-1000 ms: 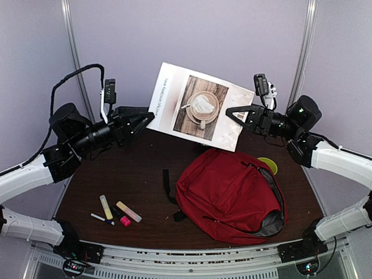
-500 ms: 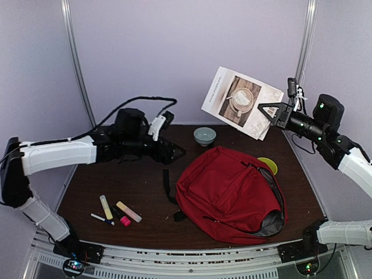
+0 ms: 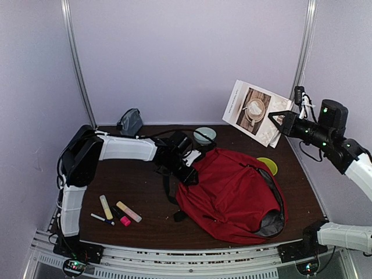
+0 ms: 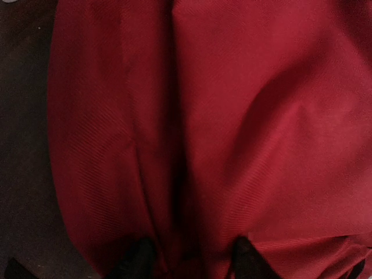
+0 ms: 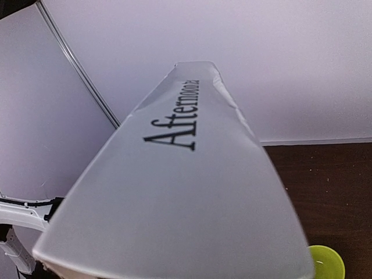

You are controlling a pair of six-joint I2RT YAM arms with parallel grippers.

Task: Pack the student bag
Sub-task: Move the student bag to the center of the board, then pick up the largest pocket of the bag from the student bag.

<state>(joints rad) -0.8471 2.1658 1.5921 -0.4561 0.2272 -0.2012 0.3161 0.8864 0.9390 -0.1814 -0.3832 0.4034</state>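
- My right gripper (image 3: 278,122) is pinched on one edge of a thin white paper booklet (image 3: 254,111) with a coffee-cup photograph on its cover. It holds the booklet up in the air, tilted, above the far right of the dark brown wooden table (image 3: 131,183).
- The student bag (image 3: 229,195), a large red fabric backpack, lies flat on the centre-right of the table. From the booklet it is down, and toward my bases.
- The bag's long axis runs slantwise, from the middle of the table toward the near right corner. Its grey-lined mouth (image 3: 271,221) shows at the near right end, with the black zip running up the right side.
- My left gripper (image 3: 185,167) sits at the opposite end, on the bag's far left corner, well away from the mouth.
- In the left wrist view two dark fingertips (image 4: 136,261) stand apart with red cloth bulging between them. I cannot tell whether they nip a fold or only press on it.
- The right arm is the nearer one to the mouth, so I judge the booklet is its job. It would have to come down and toward the near edge, turned flat to slide in along the bag's length.
- A small yellow-green round dish (image 3: 268,165) lies just beside the bag's right edge, under that likely path, and it could be knocked.
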